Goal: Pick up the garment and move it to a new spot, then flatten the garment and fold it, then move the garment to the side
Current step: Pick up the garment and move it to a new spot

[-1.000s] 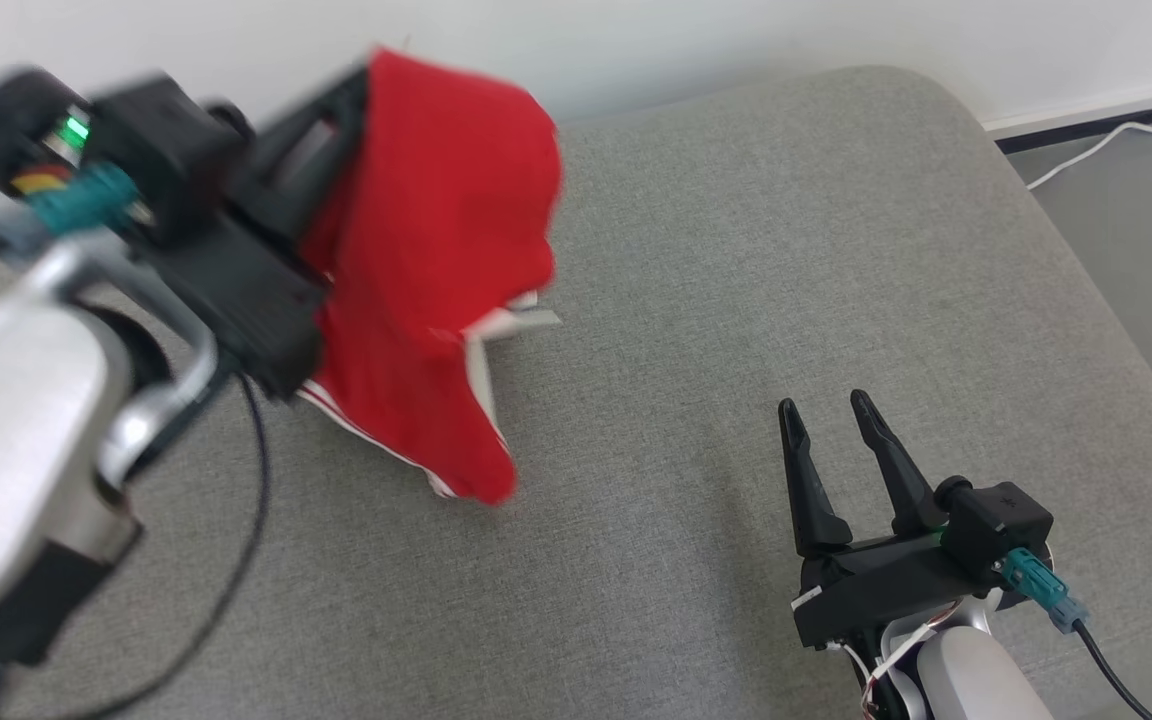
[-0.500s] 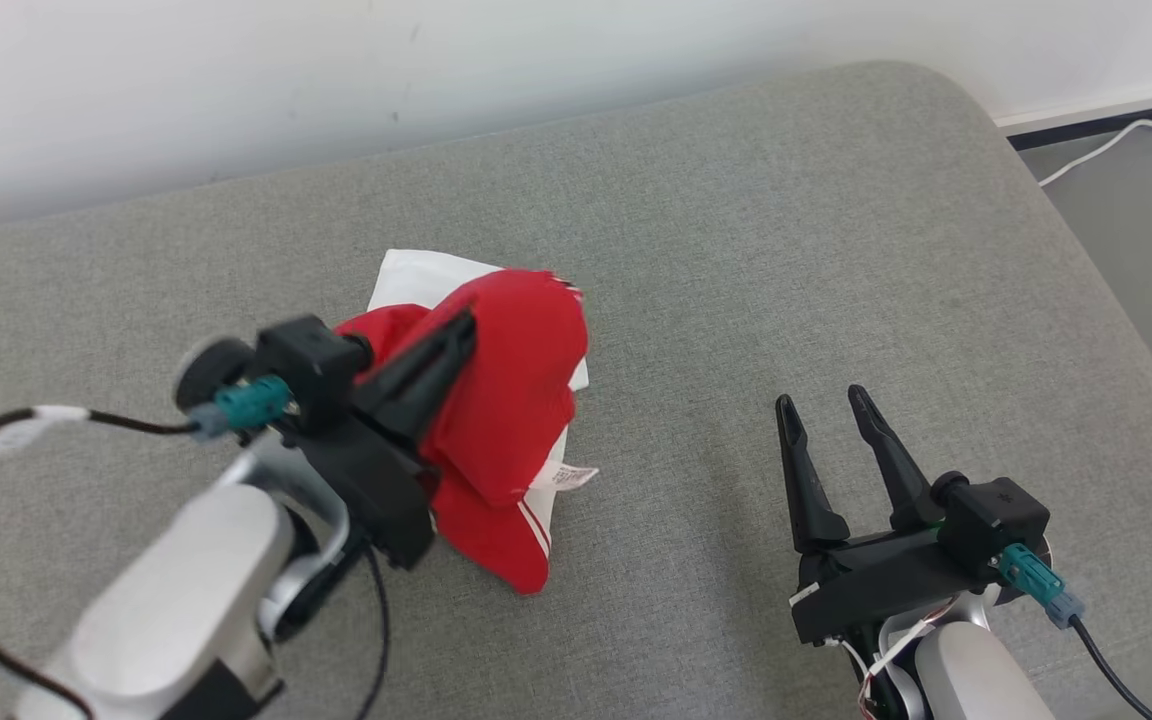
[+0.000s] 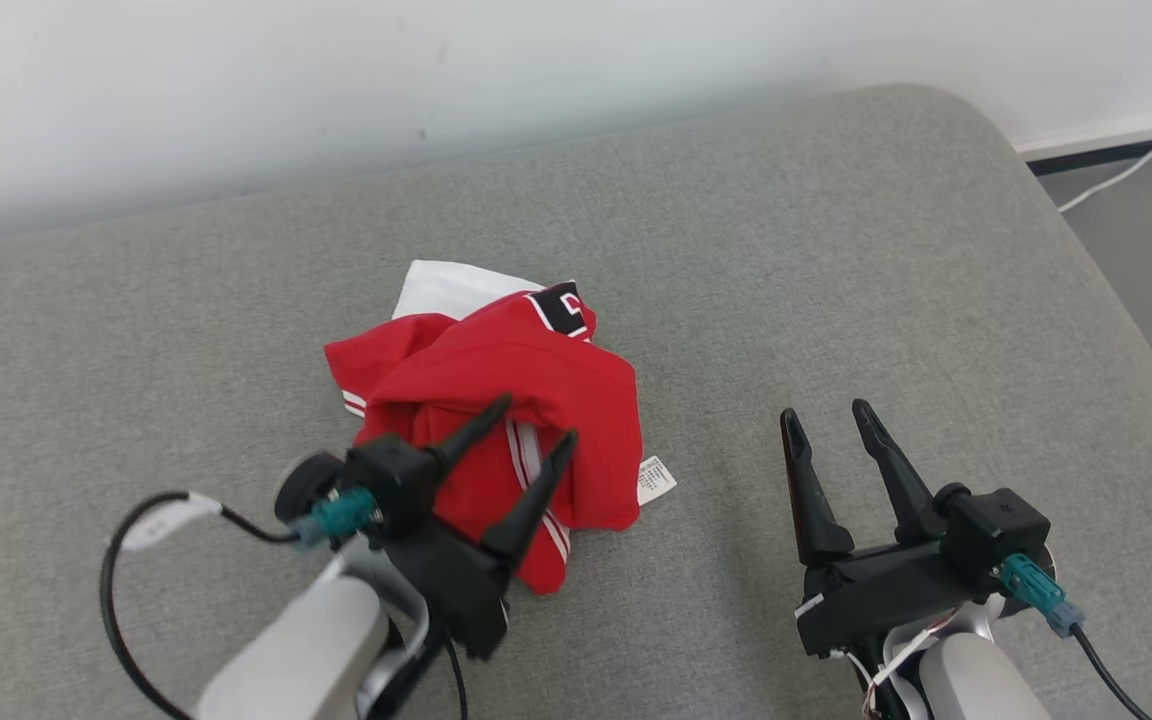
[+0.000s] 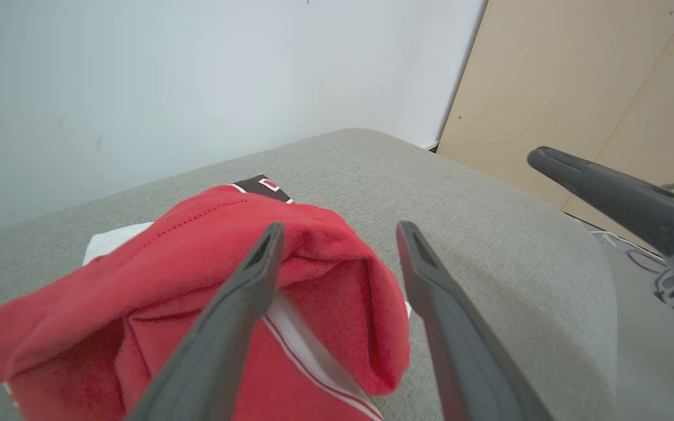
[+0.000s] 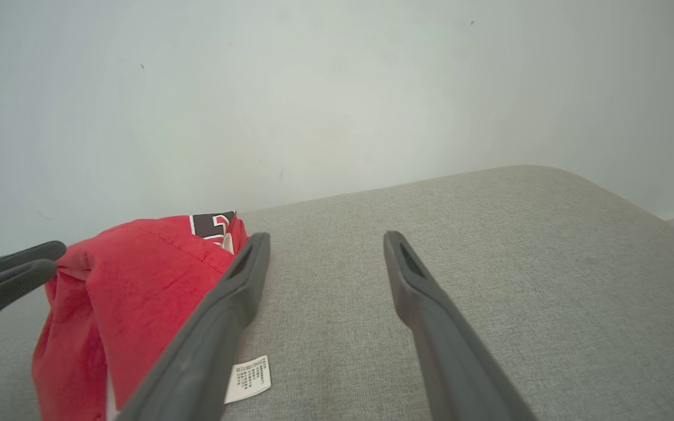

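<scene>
The garment (image 3: 496, 400) is a red piece of clothing with white stripes, a white part and a black patch. It lies crumpled in a heap on the grey cushion (image 3: 786, 260). Over its near edge hovers my left gripper (image 3: 539, 417), jaws open, nothing held. The left wrist view shows the garment (image 4: 196, 292) bunched under and between the spread fingers of the left gripper (image 4: 340, 227). To the right, my right gripper (image 3: 821, 410) stands open and apart from the cloth. In the right wrist view the garment (image 5: 138, 275) lies left of the open right gripper (image 5: 322, 237).
A white care label (image 3: 656, 480) sticks out at the garment's right edge. A white wall (image 3: 336, 80) runs behind the cushion. At the far right the cushion's edge drops to the floor, where a white cable (image 3: 1126, 170) lies. Tan panels (image 4: 577, 105) stand past the cushion.
My left gripper carried the garment down from mid-air onto the cushion, then opened and let it go. It now lies in a heap. The right gripper stayed in place.
</scene>
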`<state>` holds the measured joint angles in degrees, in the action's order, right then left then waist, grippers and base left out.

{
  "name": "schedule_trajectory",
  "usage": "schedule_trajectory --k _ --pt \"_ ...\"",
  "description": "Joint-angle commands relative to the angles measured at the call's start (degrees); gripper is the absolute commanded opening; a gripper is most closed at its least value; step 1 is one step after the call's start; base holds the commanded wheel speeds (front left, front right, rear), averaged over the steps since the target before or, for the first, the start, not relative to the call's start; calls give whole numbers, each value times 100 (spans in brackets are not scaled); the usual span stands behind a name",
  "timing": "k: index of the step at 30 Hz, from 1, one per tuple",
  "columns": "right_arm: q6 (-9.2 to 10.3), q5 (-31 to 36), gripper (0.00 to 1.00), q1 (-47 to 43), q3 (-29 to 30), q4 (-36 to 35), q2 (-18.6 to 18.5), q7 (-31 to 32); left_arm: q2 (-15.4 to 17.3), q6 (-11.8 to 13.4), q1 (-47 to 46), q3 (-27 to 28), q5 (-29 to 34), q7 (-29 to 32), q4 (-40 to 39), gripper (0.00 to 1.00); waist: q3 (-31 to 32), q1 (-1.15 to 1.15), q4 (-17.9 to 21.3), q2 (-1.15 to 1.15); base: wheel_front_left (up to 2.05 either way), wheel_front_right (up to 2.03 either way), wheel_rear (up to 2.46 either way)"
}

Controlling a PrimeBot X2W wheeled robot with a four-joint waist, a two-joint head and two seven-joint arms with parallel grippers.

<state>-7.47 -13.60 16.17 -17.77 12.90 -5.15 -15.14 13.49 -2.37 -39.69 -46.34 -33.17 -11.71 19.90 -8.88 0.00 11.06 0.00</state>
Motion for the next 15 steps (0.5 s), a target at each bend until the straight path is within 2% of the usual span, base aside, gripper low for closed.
schedule_trajectory --k 1,5,10,15 --pt "-4 12 100 -51 -4 8 -26 -17 -15 29 149 -23 11 -52 -17 100 50 0 -53 0 0 0 0" --pt "-4 16 100 -123 7 -16 -54 -17 -56 212 470 78 -79 -178 -209 100 127 0 -131 0 0 0 0" --pt "-4 8 100 -164 28 -41 -88 -17 72 395 828 266 -215 -268 -336 100 164 0 -231 0 0 0 0" --pt "-4 -2 100 -120 -26 -11 -81 -17 194 445 1073 391 -294 -286 -127 100 158 0 -266 0 0 0 0"
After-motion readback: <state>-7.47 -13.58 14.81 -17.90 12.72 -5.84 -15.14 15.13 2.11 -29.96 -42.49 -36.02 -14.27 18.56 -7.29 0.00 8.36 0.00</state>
